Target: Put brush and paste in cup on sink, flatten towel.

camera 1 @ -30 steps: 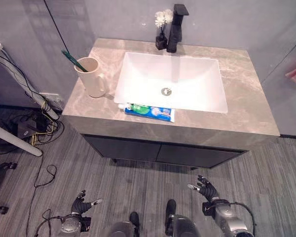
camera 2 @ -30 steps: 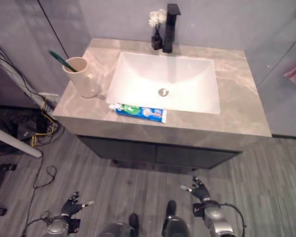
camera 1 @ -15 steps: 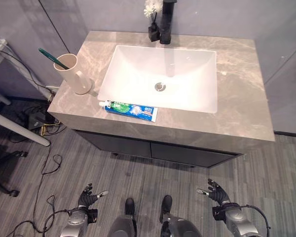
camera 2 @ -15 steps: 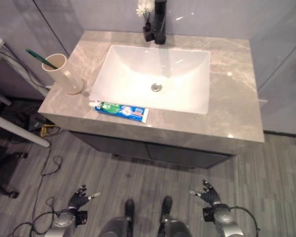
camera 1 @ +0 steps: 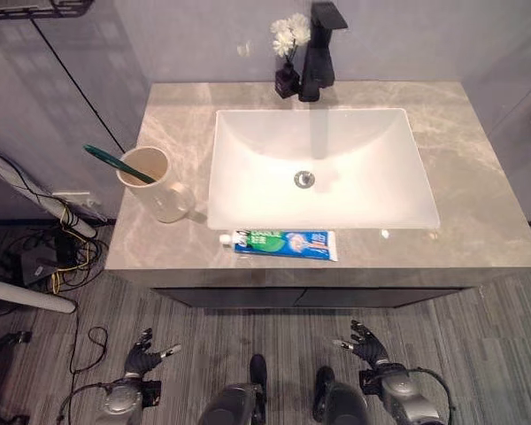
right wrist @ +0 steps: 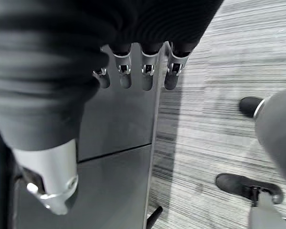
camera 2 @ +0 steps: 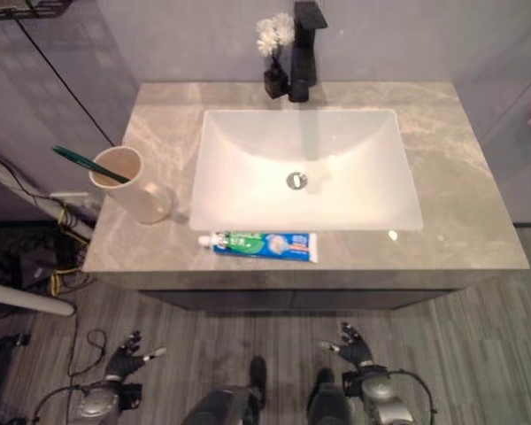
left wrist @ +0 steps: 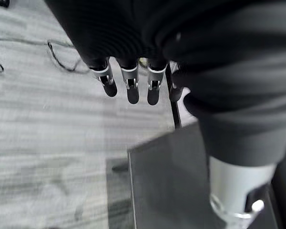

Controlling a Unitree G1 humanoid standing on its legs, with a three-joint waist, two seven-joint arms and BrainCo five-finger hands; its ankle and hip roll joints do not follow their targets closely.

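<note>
Counter's right side (camera 1: 478, 190) lies bare; cup (camera 1: 155, 184), paste (camera 1: 279, 242) and faucet (camera 1: 319, 49) crowd its left, front and back

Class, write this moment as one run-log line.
brush: in cup | paste: counter, front of sink | left hand: open, low | right hand: open, low

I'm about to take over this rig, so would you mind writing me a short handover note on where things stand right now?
Left hand: open, low in front of the vanity, holding nothing.
Right hand: open, also low, holding nothing.
Cup: upright on the countertop, on the sink's left side.
Brush: already in the cup, handle leaning out away from the sink.
Toothpaste tube: lying flat along the counter's front edge, in front of the sink.
Done: brush in cup.
Left: put the paste in the cup; flatten the towel, which I can't find in these views.
</note>
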